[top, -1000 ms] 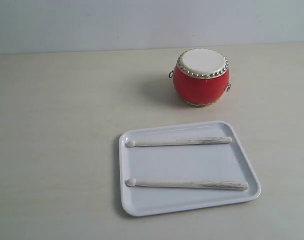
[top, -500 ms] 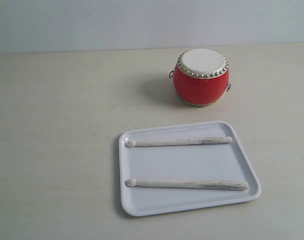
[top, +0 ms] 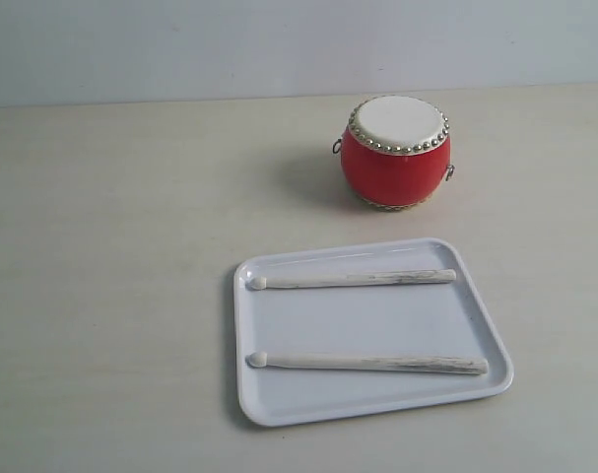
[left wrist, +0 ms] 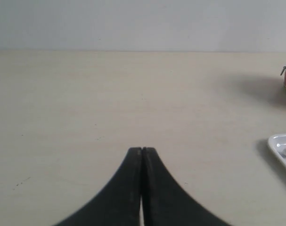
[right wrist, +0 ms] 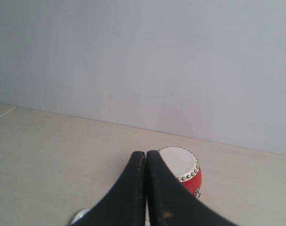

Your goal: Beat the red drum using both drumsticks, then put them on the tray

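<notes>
Red drum (top: 395,153) stands upright on the table (top: 111,276), just beyond the white tray (top: 367,320). The far drumstick (top: 353,279) and the near drumstick (top: 367,364) lie inside the tray, roughly parallel and apart. Left end effector (left wrist: 142,151) and right end effector (right wrist: 146,154) are both fully closed, holding nothing.

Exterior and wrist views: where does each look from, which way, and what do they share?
Exterior: raised, off the arms, looking down on red drum, tray, drumsticks; no robot part.
Left wrist: low behind the shut left gripper, facing across the table.
Right wrist: behind the shut right gripper, facing drum and wall.
Shared: the drum shows in all three.
</notes>
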Action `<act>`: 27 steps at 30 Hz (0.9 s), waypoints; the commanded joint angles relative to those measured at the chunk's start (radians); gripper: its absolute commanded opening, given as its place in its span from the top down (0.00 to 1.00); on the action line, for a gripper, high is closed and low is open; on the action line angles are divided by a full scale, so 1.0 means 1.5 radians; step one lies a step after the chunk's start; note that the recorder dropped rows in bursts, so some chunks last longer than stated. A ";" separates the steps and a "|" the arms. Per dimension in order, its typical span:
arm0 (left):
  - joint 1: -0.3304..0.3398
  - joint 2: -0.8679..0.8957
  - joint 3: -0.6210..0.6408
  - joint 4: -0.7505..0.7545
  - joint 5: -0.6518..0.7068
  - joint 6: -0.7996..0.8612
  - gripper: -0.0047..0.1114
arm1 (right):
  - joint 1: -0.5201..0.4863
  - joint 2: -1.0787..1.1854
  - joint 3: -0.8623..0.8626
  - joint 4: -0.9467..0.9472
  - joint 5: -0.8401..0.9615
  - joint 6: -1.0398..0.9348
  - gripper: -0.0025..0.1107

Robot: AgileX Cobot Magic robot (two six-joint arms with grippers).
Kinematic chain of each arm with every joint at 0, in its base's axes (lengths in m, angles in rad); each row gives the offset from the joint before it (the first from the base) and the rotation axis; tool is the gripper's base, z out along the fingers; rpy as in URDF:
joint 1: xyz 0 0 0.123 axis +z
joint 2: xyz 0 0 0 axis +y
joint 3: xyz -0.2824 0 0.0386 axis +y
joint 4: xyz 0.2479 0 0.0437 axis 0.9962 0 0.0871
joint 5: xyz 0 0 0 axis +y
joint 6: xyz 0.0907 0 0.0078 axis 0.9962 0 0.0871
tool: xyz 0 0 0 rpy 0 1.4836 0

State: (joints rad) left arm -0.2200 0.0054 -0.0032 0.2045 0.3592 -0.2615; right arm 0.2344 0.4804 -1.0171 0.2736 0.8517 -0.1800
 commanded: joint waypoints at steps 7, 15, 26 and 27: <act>0.000 -0.004 0.002 0.001 0.000 -0.004 0.96 | -0.003 -0.002 0.004 0.004 -0.003 0.002 0.98; 0.000 -0.004 0.002 0.001 0.000 -0.004 0.96 | -0.003 -0.002 0.004 0.004 -0.003 0.002 0.98; 0.000 -0.004 0.002 0.001 0.000 -0.004 0.96 | -0.029 -0.028 0.059 -0.014 -0.012 -0.038 0.98; 0.000 -0.004 0.002 0.001 0.000 -0.003 0.96 | -0.044 -0.046 0.080 -0.014 -0.030 -0.042 0.98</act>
State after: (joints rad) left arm -0.2200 0.0054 -0.0032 0.2045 0.3592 -0.2615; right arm 0.2129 0.4564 -0.9641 0.2620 0.8477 -0.2189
